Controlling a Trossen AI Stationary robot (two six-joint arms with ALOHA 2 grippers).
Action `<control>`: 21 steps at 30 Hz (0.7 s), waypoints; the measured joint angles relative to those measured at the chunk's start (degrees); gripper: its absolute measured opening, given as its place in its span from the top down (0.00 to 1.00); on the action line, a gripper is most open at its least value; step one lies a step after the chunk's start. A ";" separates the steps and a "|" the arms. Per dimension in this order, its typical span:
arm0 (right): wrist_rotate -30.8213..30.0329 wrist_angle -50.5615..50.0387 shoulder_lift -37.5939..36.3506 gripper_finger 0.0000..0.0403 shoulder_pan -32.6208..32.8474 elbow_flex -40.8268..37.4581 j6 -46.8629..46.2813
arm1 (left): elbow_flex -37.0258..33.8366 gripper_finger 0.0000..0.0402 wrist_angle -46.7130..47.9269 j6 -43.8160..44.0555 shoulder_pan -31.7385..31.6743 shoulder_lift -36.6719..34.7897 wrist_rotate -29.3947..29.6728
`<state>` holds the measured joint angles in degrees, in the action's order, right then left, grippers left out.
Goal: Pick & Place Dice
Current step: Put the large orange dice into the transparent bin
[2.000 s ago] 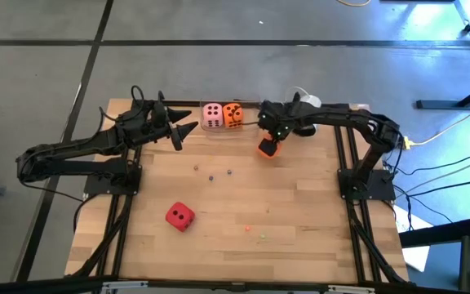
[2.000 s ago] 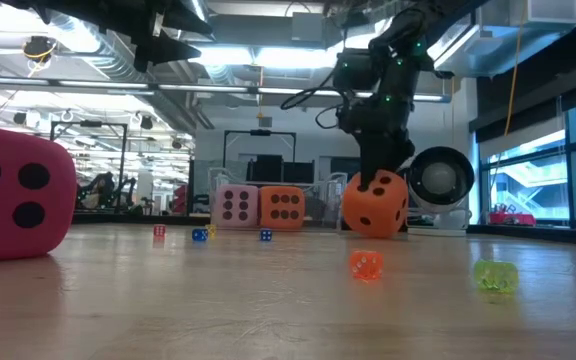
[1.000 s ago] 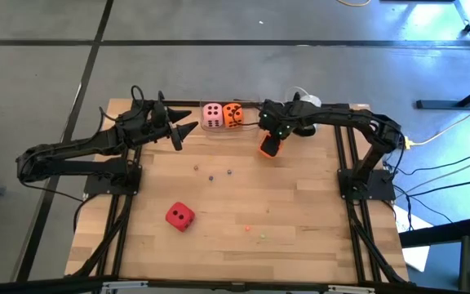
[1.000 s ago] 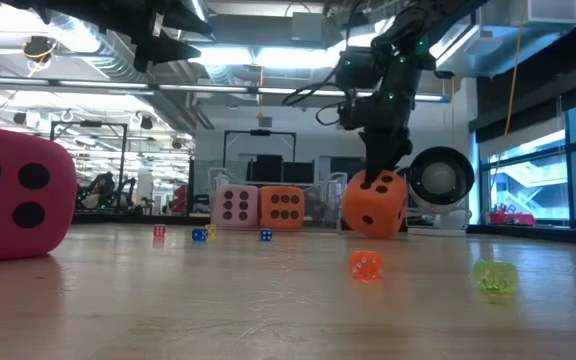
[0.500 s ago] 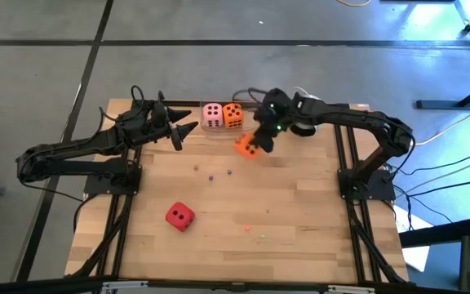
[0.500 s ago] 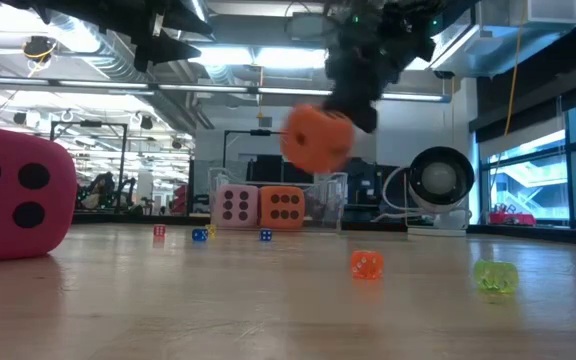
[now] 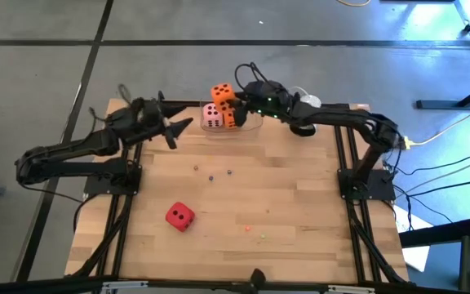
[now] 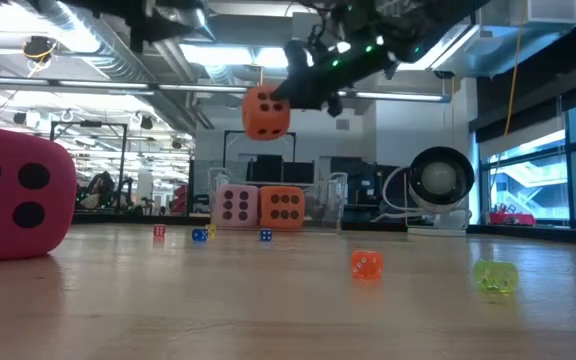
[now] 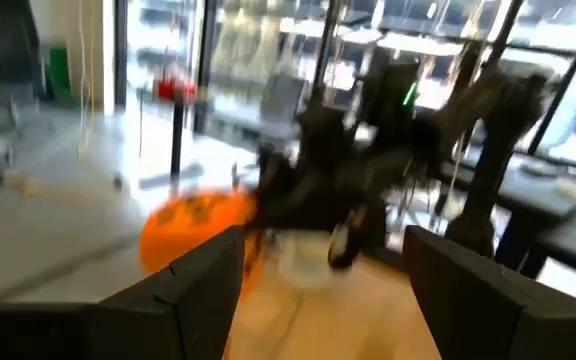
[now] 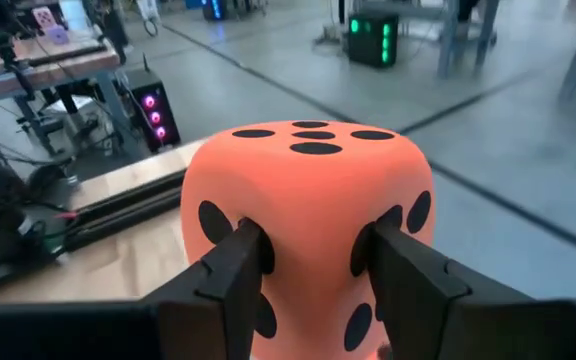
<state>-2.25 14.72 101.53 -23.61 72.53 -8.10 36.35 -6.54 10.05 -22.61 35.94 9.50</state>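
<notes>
Right pincer (image 7: pixel 233 96) is clamped on an orange die (image 7: pixel 222 93), holding it in the air above the far edge of the surface (image 7: pixel 300 204), toward twelve o'clock in the high view. In the right wrist view the two dark fingers (image 10: pixel 230 272) press into the die's (image 10: pixel 308 215) front face, and five dark pips show on its top. In the low view the held die (image 8: pixel 266 112) hangs well above the surface, with the right pincer (image 8: pixel 290 98) at its three o'clock side.

Directly beneath it, at the far edge, the pale pink die (image 7: pixel 211 117) and the second orange die (image 7: pixel 232 116) sit side by side and touching, the pink one at nine o'clock of the orange one. The low view shows both (image 8: pixel 235 206) (image 8: pixel 282 206) resting on the surface, each showing six pips.

Left pincer (image 7: pixel 179 128) hovers near the far edge, at nine o'clock of the pink die, its fingers spread apart and holding nothing. In the left wrist view its own fingers (image 9: pixel 190 290) frame a blurred orange die (image 9: pixel 196 229).

The red die (image 7: pixel 179 216) rests alone on the surface toward seven o'clock, well apart from the others. Several tiny dice (image 7: pixel 211 174) lie scattered around the middle.
</notes>
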 joint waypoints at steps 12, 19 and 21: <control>-2.48 10.43 10.95 0.60 0.15 -0.04 0.87 | 0.27 0.33 -0.49 -0.22 0.00 -5.90 1.36; -9.70 13.05 12.64 0.60 0.52 -0.04 1.27 | 0.27 0.33 0.50 -0.18 0.00 -5.57 1.38; -9.51 14.05 12.62 0.60 0.52 -0.04 1.27 | 0.27 0.33 0.75 -0.17 0.00 -5.57 1.50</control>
<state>-11.75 28.77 114.15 -23.09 72.49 -6.83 36.62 -5.79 9.88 -22.61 30.37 11.00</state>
